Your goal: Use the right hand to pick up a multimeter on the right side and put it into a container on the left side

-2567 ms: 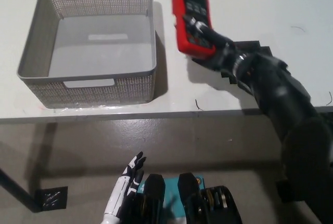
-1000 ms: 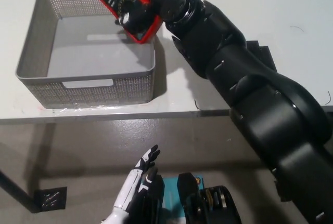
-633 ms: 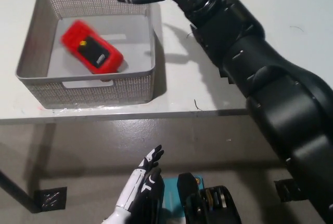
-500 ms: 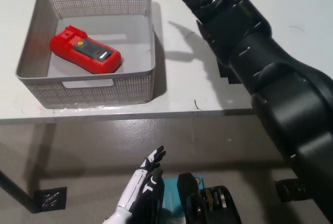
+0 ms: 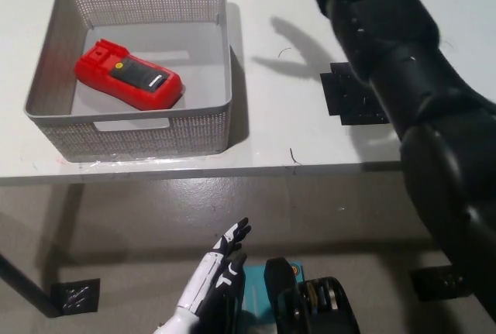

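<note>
The black right arm [image 5: 403,78] reaches up across the table [image 5: 310,140], its hand cut off by the top edge, so its grip cannot be told. The white left hand [image 5: 213,276] rests low, fingers apart, holding nothing. The red multimeter [image 5: 128,77] lies face down inside the grey mesh basket [image 5: 155,136]. Half a second ago the right hand still pointed over the basket's far rim.
</note>
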